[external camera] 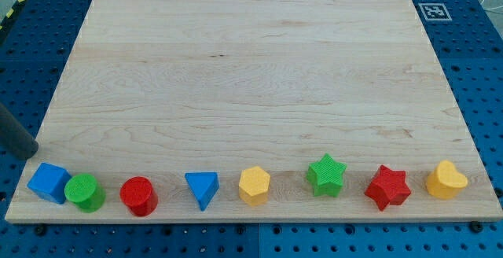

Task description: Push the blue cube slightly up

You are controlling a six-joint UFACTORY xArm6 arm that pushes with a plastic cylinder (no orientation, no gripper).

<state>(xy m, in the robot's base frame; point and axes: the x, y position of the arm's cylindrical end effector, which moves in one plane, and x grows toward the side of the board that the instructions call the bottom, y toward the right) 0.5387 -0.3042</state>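
The blue cube [49, 182] sits at the bottom left corner of the wooden board [251, 69], touching the green cylinder [85, 192] on its right. My rod comes in from the view's left edge; my tip [33, 152] rests at the board's left edge, just above and slightly left of the blue cube, with a small gap between them.
A row of blocks runs along the board's bottom edge: red cylinder [139, 196], blue triangle [203, 187], yellow hexagon [255, 185], green star [326, 175], red star [387, 187], yellow heart [446, 180]. A marker tag [433, 11] lies at the top right.
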